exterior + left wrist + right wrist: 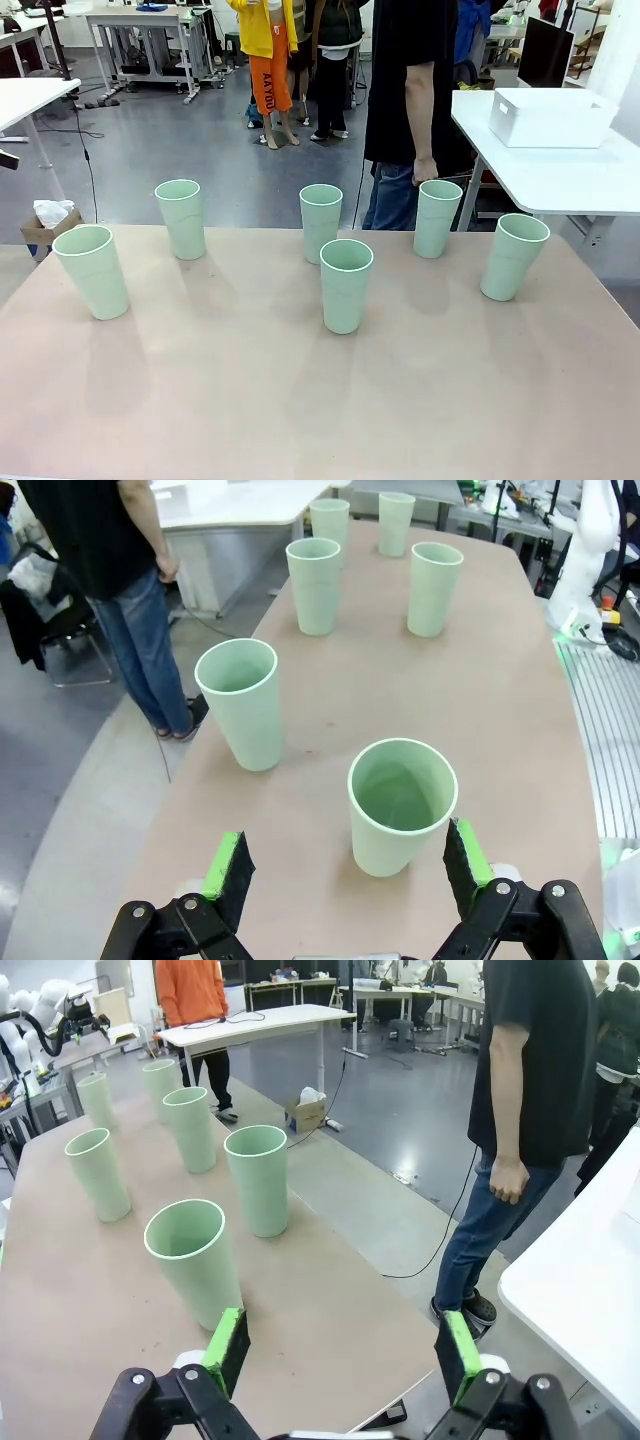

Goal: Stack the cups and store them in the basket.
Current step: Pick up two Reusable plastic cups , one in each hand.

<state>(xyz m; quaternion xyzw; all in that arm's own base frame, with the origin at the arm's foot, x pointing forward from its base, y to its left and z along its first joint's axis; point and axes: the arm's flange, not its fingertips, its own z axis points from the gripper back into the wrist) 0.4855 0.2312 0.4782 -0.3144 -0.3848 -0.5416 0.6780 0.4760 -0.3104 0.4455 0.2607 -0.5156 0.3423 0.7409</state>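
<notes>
Risk first: tall tapered cups [346, 285], narrow base, light plastic, so easy to knock over with an off-centre close or a sideways brush on approach. Smooth walls, so possible slip from the pads [230, 865] on lifting. Could jam or sit crooked in nesting if dropped in tilted. Middle pair in front view close together; danger of clipping the neighbour. Long carry too: basket [553, 117] at upper right of front view, on white side table [560, 185], well apart from every cup and off the main table [300, 410]; likely a stretch for either arm. Also person [405, 90] at upper middle, hand [425, 170] near the cup right of centre; chance of a bump there.

Nothing stacked, by the look of it: six singles, all upright.

Empty left gripper [345, 850], spread wide; nearest cup low and right of centre in left wrist view, close to one pad, cannot tell whether between the pads or just ahead. Empty right gripper [342, 1345], spread wide as well; nearest cup at lower left of right wrist view, just above one pad.

Materials: cups pale mint, smooth plastic, round open mouths, thin rims, faint wavy line on the side. Basket white, rectangular, rimmed, hard-looking plastic. Table matte pinkish-tan, rounded edge. Pads bright green on black.
</notes>
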